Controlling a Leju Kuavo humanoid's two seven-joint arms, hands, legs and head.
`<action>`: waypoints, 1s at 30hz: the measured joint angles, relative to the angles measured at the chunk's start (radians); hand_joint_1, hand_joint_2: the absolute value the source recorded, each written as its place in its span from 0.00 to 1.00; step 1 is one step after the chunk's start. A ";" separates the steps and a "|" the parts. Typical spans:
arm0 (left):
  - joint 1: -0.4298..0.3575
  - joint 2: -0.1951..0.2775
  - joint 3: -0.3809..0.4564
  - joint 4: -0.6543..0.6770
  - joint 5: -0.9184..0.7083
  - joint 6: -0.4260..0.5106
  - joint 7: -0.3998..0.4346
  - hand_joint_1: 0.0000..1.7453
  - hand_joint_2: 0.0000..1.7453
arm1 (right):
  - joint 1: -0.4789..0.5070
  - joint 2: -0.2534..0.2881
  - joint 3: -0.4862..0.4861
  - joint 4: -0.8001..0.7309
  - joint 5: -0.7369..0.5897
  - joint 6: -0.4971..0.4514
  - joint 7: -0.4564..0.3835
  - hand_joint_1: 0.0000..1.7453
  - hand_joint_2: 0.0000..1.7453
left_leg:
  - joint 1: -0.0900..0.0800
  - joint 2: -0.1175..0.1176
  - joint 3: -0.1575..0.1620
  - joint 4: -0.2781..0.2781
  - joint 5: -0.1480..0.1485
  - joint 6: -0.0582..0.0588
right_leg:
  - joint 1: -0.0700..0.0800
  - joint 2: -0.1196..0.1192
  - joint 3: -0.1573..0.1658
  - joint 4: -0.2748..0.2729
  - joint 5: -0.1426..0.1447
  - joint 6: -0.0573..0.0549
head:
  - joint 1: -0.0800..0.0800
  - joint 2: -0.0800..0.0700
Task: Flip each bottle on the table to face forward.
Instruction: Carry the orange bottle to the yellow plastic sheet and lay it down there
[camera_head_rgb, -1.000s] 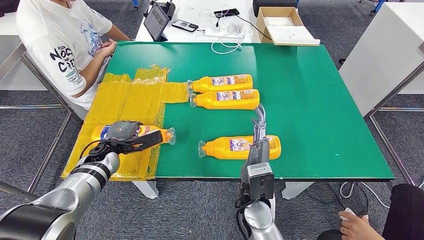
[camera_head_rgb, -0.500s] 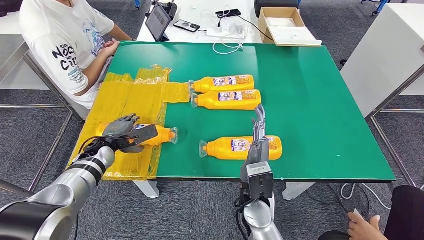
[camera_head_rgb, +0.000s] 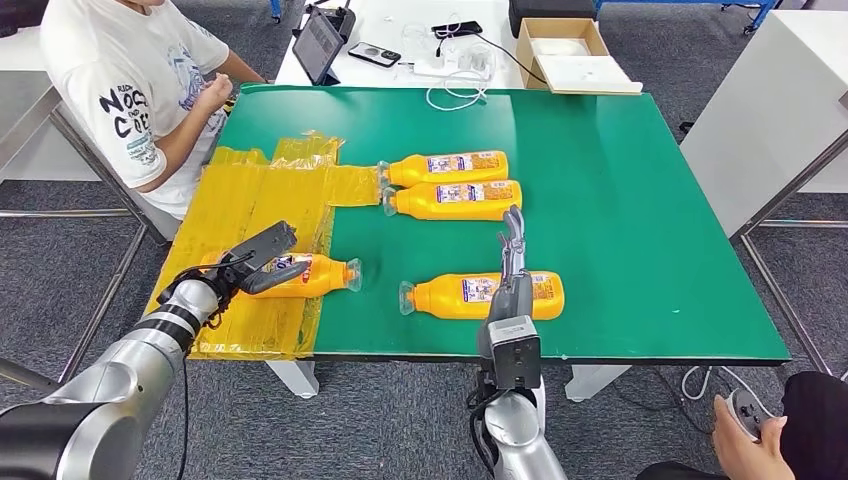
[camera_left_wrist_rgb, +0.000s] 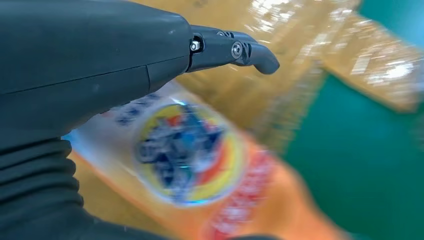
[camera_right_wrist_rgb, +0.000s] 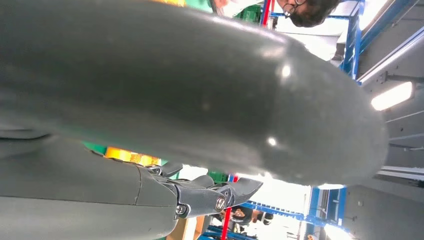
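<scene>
Looking down from the head view, four orange bottles lie on their sides on the green tabletop (camera_head_rgb: 640, 200). The near-left bottle (camera_head_rgb: 305, 275) rests on the yellow plastic sheet (camera_head_rgb: 260, 200), cap toward the green. The left hand (camera_head_rgb: 255, 262) sits over its base end, fingers stretched out flat and apart, nothing gripped. Two bottles lie side by side mid-table: the far bottle (camera_head_rgb: 445, 166) and the second bottle (camera_head_rgb: 455, 198). The near-centre bottle (camera_head_rgb: 480, 294) lies just behind the right hand (camera_head_rgb: 512, 260), which is raised with fingers straight, released. A person in a white shirt (camera_head_rgb: 120, 80) sits at the far left corner.

Over to the left wrist view, blurred: a dark finger (camera_left_wrist_rgb: 235, 50) extended above the bottle's label (camera_left_wrist_rgb: 185, 155).

Right wrist view: the grey thumb (camera_right_wrist_rgb: 200, 100) up close, fingers (camera_right_wrist_rgb: 210, 192) loosely apart
</scene>
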 joint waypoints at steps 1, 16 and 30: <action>0.004 -0.004 0.023 0.000 0.032 -0.006 -0.025 0.00 0.00 | -0.001 0.000 0.000 0.005 -0.001 0.002 -0.002 0.00 0.00 | 0.000 0.000 0.000 0.000 0.000 0.000 | 0.000 0.000 0.000 0.000 0.000 0.000 | 0.000 0.000; 0.111 -0.119 0.184 -0.150 0.201 0.555 -0.312 0.00 0.25 | 0.020 0.007 -0.006 0.021 0.023 -0.010 0.011 0.00 0.00 | 0.000 0.001 -0.005 0.000 0.000 0.000 | 0.000 0.000 -0.006 0.000 0.000 0.000 | 0.000 0.000; 0.438 -0.239 0.070 -0.744 0.554 0.616 -0.396 0.00 1.00 | 0.004 -0.095 -0.015 0.024 0.281 -0.007 0.207 0.00 1.00 | -0.001 0.001 -0.009 0.000 -0.001 0.000 | -0.001 0.000 -0.009 -0.001 0.000 0.000 | 0.000 0.000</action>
